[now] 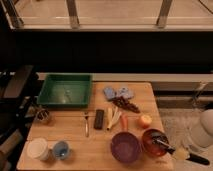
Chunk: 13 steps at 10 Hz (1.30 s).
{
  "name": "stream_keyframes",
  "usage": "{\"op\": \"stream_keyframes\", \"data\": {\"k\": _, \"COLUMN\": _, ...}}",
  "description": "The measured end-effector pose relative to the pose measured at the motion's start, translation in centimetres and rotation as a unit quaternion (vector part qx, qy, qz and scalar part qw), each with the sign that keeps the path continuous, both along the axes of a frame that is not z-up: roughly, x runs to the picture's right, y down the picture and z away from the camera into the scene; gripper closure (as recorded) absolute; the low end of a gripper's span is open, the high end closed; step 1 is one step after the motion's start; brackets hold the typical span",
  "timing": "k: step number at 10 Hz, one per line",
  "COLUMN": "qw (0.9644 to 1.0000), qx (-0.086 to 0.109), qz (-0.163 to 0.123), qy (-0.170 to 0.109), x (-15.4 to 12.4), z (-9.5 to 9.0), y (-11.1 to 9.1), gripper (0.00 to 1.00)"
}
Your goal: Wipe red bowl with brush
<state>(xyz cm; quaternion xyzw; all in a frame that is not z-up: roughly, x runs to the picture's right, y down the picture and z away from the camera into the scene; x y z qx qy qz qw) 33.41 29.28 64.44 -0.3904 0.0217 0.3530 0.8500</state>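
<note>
Your end effector [184,153] sits just right of the red bowl [147,138], closed on the brush [167,145] handle. The brush head rests inside the red bowl. Just left of the red bowl stands the purple bowl [125,148], both at the counter's [75,143] front edge.

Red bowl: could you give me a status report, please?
Hand shut on brush, just beside red bowl. Brush head inside bowl. Purple bowl adjacent, not blocking.
</note>
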Motion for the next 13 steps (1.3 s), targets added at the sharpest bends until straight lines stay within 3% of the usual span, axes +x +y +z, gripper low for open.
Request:
{"op": "stream_keyframes", "data": {"k": 5, "qw": 0.9996, "qx": -0.002, "qz": -0.029, "qy": 0.0, "x": -1.4, "z": 0.8, "y": 0.4, "gripper": 1.0}}
{"op": "stream_keyframes", "data": {"k": 9, "qw": 0.9997, "qx": -0.005, "qz": -0.019, "qy": 0.013, "x": -0.5, "z": -0.1, "y": 1.4, "gripper": 1.0}}
{"op": "stream_keyframes", "data": {"k": 13, "qw": 0.9994, "qx": 0.006, "qz": -0.023, "qy": 0.023, "x": 0.3, "z": -0.1, "y": 0.1, "gripper": 1.0}}
